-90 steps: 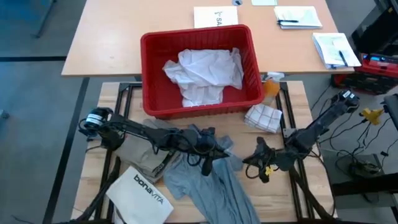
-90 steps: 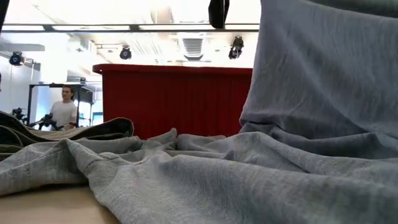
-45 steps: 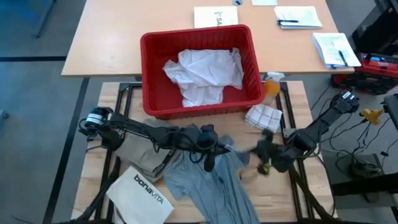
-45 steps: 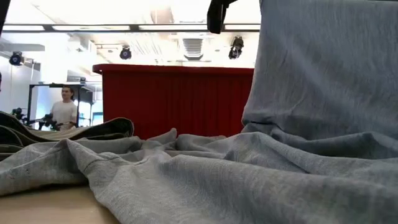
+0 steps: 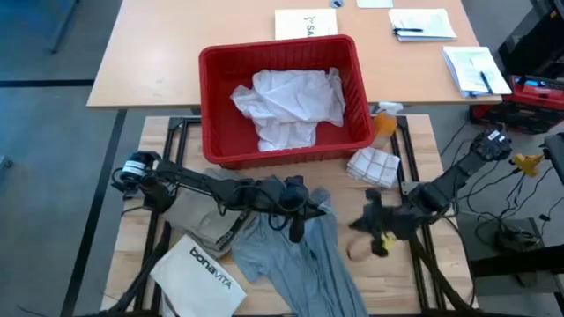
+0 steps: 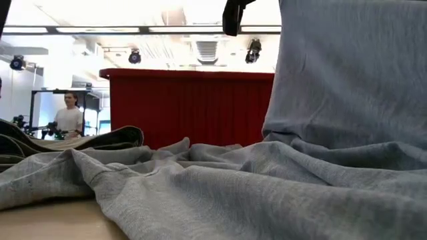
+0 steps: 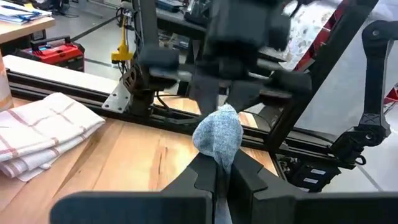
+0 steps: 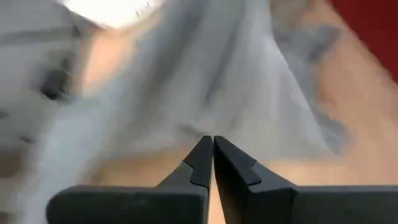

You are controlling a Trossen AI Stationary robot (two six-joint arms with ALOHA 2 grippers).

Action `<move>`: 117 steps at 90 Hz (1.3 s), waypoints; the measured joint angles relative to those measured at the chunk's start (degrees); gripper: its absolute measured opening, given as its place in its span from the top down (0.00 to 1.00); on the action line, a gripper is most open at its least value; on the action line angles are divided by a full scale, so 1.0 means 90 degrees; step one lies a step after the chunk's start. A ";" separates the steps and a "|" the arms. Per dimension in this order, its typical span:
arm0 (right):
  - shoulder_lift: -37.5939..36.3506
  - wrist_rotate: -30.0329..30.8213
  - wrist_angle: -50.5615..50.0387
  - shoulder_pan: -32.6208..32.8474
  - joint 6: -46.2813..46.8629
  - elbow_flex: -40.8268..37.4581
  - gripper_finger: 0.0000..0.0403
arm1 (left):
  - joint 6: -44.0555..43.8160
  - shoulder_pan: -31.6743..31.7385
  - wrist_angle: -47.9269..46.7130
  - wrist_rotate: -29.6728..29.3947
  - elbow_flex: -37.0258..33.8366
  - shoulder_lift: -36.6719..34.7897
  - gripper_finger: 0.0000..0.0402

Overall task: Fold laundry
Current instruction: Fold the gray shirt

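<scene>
From above, the grey T-shirt lay on the wooden table in front of the red basket, the left gripper over its upper edge and the right gripper just beside it. The left wrist view showed that gripper's fingers pinching a bunch of grey cloth. The right wrist view showed the right fingers pressed together with nothing between them.

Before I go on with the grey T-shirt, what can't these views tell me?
- Khaki-tan piece: high view, mostly under the left arm and grey T-shirt.
- Right gripper: motion-blurred in high view; its own view shows fingers together, empty.
- Low view: the lifted T-shirt blocks the right side.
</scene>
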 joint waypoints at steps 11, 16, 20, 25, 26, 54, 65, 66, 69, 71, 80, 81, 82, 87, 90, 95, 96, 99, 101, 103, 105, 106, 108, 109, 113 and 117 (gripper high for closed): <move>-0.0042 0.0723 0.0145 -0.0010 0.0677 -0.0086 0.99 | 0.0005 0.0003 -0.0019 0.0006 0.0002 0.0000 1.00; -0.0121 0.0555 0.0312 0.0029 0.0680 -0.0178 0.98 | 0.0006 0.0010 -0.0021 0.0006 0.0002 0.0000 1.00; -0.0211 0.0474 0.0577 0.0040 0.0708 -0.0342 0.95 | 0.0006 0.0010 -0.0021 0.0006 0.0002 0.0000 1.00; -0.0343 0.0408 0.1118 0.0061 0.0738 -0.0644 0.90 | -0.0002 0.0007 -0.0021 0.0009 0.0002 0.0000 1.00; -0.0369 0.0384 0.1263 0.0065 0.0738 -0.0720 0.89 | -0.0003 0.0007 -0.0021 0.0009 0.0002 0.0000 1.00; -0.0262 -0.0143 0.4639 -0.0176 0.0580 -0.2333 0.54 | -0.0097 0.0007 -0.0028 0.0157 0.0002 0.0000 1.00; -0.0085 0.0051 0.4662 -0.0256 0.0604 -0.2475 0.57 | -0.0139 0.0007 -0.0027 0.0162 0.0002 0.0000 1.00; -0.0075 0.0050 0.4700 -0.0263 0.0594 -0.2479 0.58 | -0.0140 0.0007 -0.0029 0.0162 0.0002 0.0000 1.00; -0.0033 0.0036 0.4882 -0.0291 0.0551 -0.2485 0.61 | -0.0138 0.0007 -0.0027 0.0164 0.0002 0.0000 1.00; 0.0007 0.0004 0.4990 -0.0303 0.0525 -0.2493 0.62 | -0.0138 0.0007 -0.0026 0.0164 0.0002 -0.0002 1.00; 0.0218 -0.0179 0.5190 -0.0376 0.0478 -0.2590 0.71 | -0.0140 0.0007 -0.0026 0.0168 0.0002 -0.0002 1.00; 0.0250 -0.0202 0.5234 -0.0380 0.0478 -0.2598 0.72 | -0.0140 0.0007 -0.0026 0.0169 0.0002 -0.0002 1.00; 0.0280 -0.0226 0.5288 -0.0387 0.0476 -0.2602 0.73 | -0.0140 0.0007 -0.0026 0.0169 0.0002 -0.0002 1.00; 0.0403 -0.0411 0.5631 -0.0400 0.0399 -0.2616 0.77 | -0.0140 0.0007 -0.0028 0.0169 0.0002 -0.0002 1.00; 0.0486 -0.0551 0.5810 -0.0398 0.0333 -0.2619 0.79 | -0.0140 0.0007 -0.0029 0.0169 0.0002 -0.0002 1.00; 0.0656 -0.0634 0.5956 -0.0408 0.0340 -0.2631 0.81 | -0.0140 0.0007 -0.0029 0.0169 0.0002 -0.0002 1.00; 0.0690 -0.0637 0.5982 -0.0413 0.0352 -0.2637 0.81 | -0.0140 0.0007 -0.0029 0.0169 0.0002 -0.0002 1.00; 0.0773 -0.0637 0.6089 -0.0431 0.0365 -0.2655 0.81 | -0.0140 0.0007 -0.0028 0.0169 0.0002 -0.0002 1.00; 0.0818 -0.0635 0.6194 -0.0434 0.0342 -0.2658 0.81 | -0.0140 0.0007 -0.0029 0.0169 0.0002 -0.0002 1.00; 0.0852 -0.0630 0.6340 -0.0443 0.0294 -0.2658 0.80 | -0.0140 0.0007 -0.0029 0.0169 0.0002 -0.0002 1.00; 0.0888 -0.0630 0.6502 -0.0442 0.0270 -0.2655 0.80 | -0.0140 0.0007 -0.0029 0.0169 0.0002 -0.0002 1.00; 0.0907 -0.0633 0.6576 -0.0442 0.0262 -0.2651 0.79 | -0.0140 0.0007 -0.0029 0.0169 0.0002 -0.0002 1.00; 0.0940 -0.0641 0.6666 -0.0442 0.0250 -0.2634 0.78 | -0.0141 0.0007 -0.0029 0.0169 0.0002 -0.0004 1.00; 0.0955 -0.0649 0.6698 -0.0445 0.0245 -0.2628 0.78 | -0.0143 0.0007 -0.0029 0.0169 0.0002 -0.0006 1.00; 0.1013 -0.0695 0.6736 -0.0452 0.0240 -0.2619 0.75 | -0.0160 0.0007 -0.0030 0.0169 0.0002 -0.0007 1.00; 0.1054 -0.0695 0.6692 -0.0460 0.0240 -0.2619 0.71 | -0.0160 0.0007 -0.0036 0.0169 0.0002 -0.0007 1.00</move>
